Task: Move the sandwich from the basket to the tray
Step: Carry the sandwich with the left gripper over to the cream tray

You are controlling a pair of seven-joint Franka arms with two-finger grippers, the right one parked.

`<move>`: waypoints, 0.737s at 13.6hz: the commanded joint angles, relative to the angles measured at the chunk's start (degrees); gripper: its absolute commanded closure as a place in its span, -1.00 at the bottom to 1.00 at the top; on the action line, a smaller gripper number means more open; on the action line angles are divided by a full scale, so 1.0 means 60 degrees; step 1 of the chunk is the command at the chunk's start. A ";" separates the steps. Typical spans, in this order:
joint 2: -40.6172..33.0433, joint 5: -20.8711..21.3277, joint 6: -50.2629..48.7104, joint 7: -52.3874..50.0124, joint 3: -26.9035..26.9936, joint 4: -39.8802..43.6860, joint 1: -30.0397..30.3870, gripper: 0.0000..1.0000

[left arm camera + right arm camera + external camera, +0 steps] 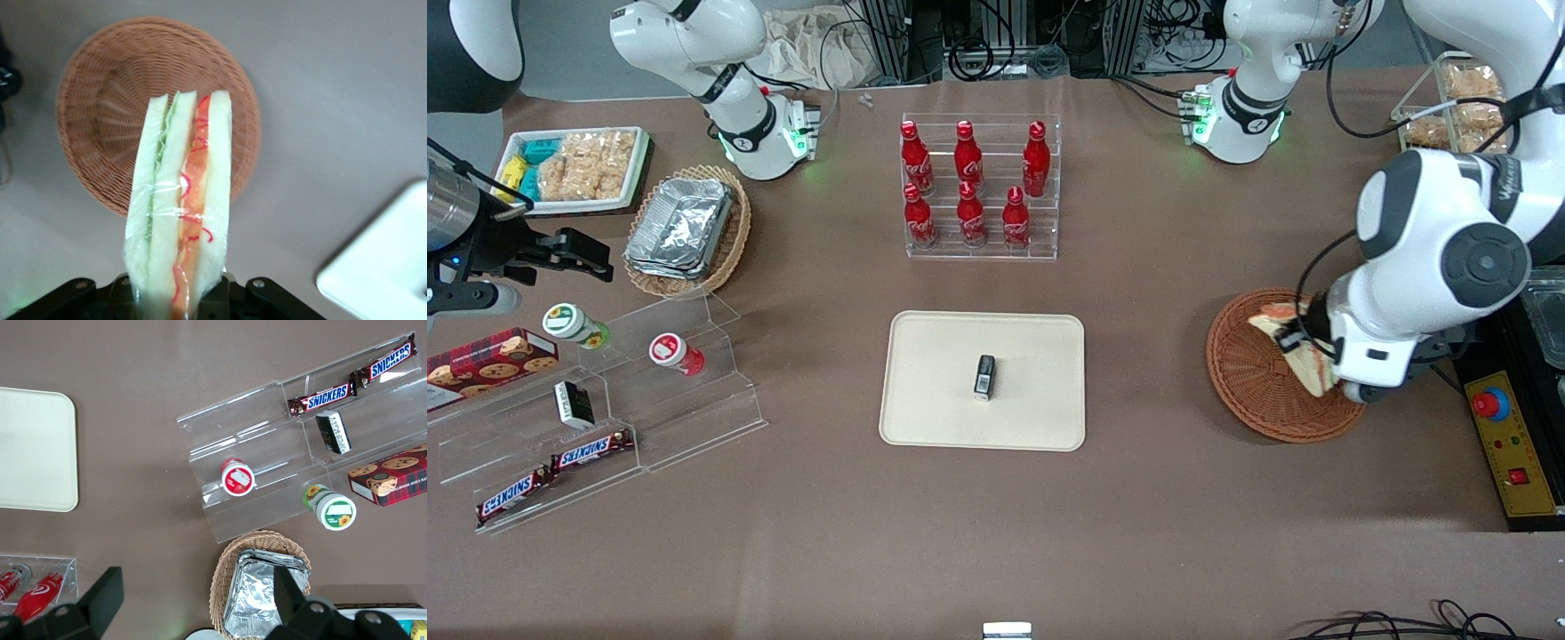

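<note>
End effector (183,300) clamped on sandwich (180,220), raised above basket (100,100), arm bent over it

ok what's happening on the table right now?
The left arm's gripper is shut on the sandwich, holding it above the wicker basket, so it is lifted out but not yet moved across. The cream tray sits toward the middle of the table with a small dark item on it; the sandwich has yet to reach it.
</note>
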 commanded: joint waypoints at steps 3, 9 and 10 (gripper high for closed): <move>0.0786 0.0111 0.0066 0.0433 -0.2139 0.0910 -0.0020 1.00; 0.2718 0.1487 0.2172 0.0611 -0.2304 0.0942 -0.1717 1.00; 0.3041 0.1618 0.2714 0.0611 -0.2290 0.0927 -0.2024 1.00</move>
